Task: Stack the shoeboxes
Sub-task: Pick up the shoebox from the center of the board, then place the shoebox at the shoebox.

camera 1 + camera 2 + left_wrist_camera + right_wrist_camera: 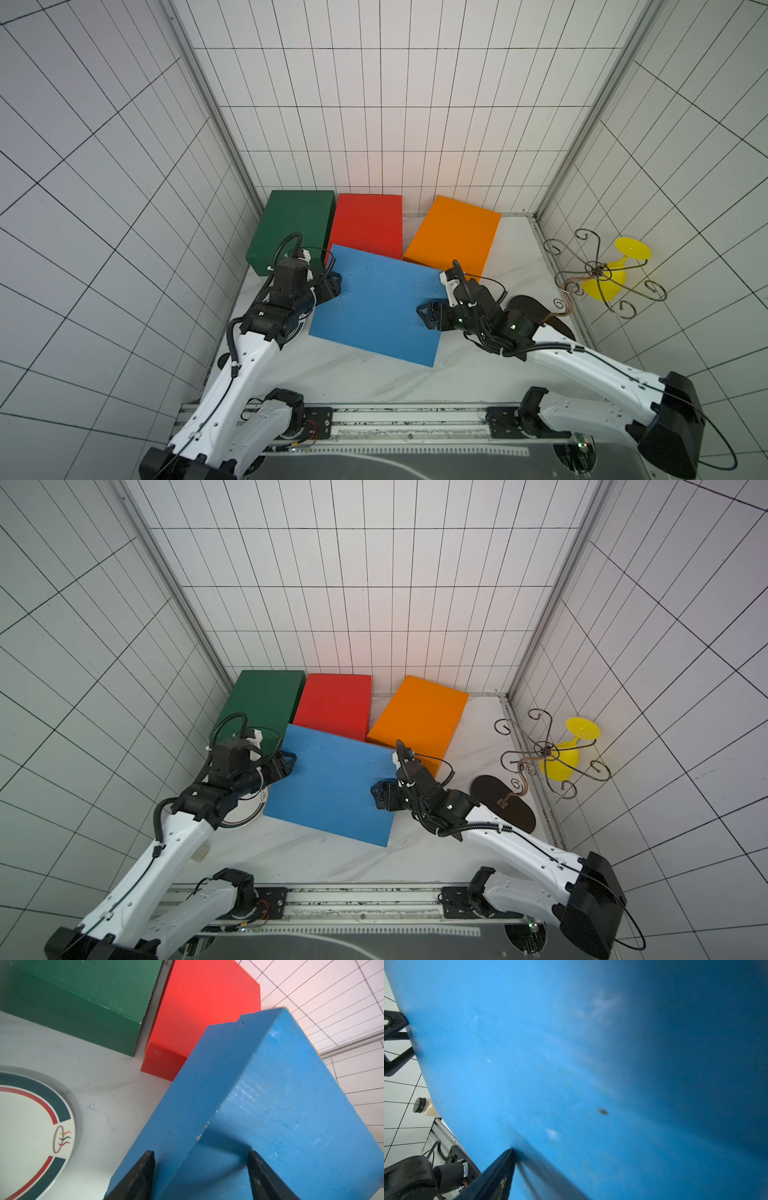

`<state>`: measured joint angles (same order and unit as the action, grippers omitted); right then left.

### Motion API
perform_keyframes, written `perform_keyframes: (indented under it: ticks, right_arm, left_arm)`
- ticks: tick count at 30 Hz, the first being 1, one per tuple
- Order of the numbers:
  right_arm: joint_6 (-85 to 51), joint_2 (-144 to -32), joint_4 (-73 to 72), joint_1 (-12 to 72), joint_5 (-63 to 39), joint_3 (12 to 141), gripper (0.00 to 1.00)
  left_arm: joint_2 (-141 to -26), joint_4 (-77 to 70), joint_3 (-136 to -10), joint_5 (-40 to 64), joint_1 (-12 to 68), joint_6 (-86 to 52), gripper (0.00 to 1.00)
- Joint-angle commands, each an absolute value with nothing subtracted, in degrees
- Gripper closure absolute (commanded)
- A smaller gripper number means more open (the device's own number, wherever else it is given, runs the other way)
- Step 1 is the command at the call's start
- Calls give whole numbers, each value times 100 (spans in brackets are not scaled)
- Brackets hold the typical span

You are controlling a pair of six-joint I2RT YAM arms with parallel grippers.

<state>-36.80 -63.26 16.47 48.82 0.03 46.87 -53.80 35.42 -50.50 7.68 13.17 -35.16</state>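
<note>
- The blue shoebox (374, 307) is held raised and skewed above the white table (365, 382), between the two grippers. In both top views its far edge is seen overlapping the near edge of the red shoebox (368, 224) and a near corner of the orange shoebox (453, 237).
- The dark green shoebox (291, 224), the red shoebox and the orange shoebox are lined up on the table along the back wall. The green and red are just beside each other, and the orange is turned at an angle.
- The left gripper (332, 282) is set at the blue shoebox's left edge, near its far corner. In the left wrist view the jaws are spread wide and that edge is caught between the fingers (145, 1167).
- The right gripper (426, 316) is closing on the opposite edge. One finger (508, 1159) is pressed on the blue surface; the other is hidden.
- A plate (31, 1126) is seen on the table beside the left gripper.
</note>
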Motion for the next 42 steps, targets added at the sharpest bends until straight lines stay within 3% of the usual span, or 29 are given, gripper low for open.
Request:
perform_keyframes:
  ticks: [1,20,38,42]
  right_arm:
    - [-3272,-6452,949,5089,-299,5770,19]
    - [-2685,-7792,721,4077,-1317,7773,21]
    - [-3295,-10428,27,2589,-3259,9981,22]
    - [-3233,-10938,119,2460,-3278,10432,16]
  left_arm:
    - [-5421,3162,-5358,1907,1422,-3853,31]
    - [-6476,2820,-6842,2370,726,-3990,29]
    - [-8751,1371,-8257,2986,167,-4736,28]
    - [-9217,1255,-8552,3051,131,-4768,24]
